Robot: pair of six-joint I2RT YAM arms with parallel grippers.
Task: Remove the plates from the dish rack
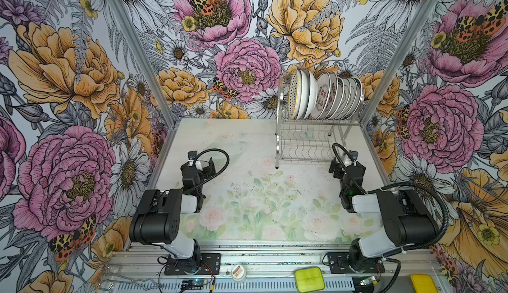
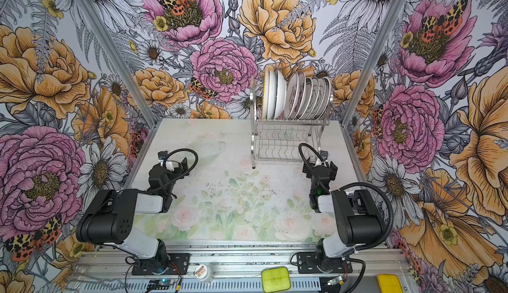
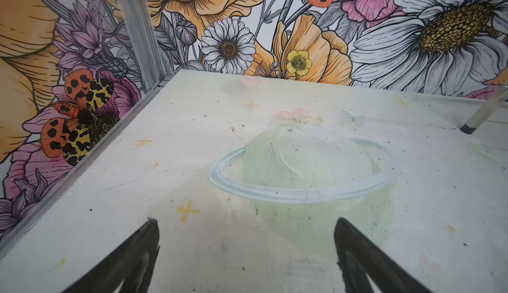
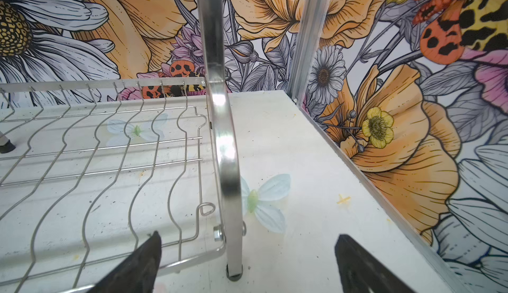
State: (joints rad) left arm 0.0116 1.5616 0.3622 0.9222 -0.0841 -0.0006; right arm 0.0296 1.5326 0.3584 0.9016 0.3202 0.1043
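"Black fingers spread wide on both claws, with nothing between them. The left gripper (image 3: 246,220) hangs over the bare painted table (image 3: 192,140). The right gripper (image 4: 248,235) sits low, just in front of the near steel leg of the dish rack (image 4: 220,140), level with its wavy lower shelf (image 4: 165,146), which is empty."

"And the plates (image 1: 324,96)?"

"All on the upper tier (image 1: 319,121), on edge, packed in a row near the back wall, well above and beyond either claw. There's a black-patterned plate (image 1: 293,93) at the row's left end and a red-marked plate (image 1: 323,94) near the middle."

"How will they handle?"

"Glazed ceramic, I'd judge: stiff, fairly heavy, slick, and quick to chip against steel wire or a neighbour. I'd take an end plate by its top rim, a finger on each face, and lift it straight up out of its slot before swinging away. The tight ones toward the right leave little room for a finger."
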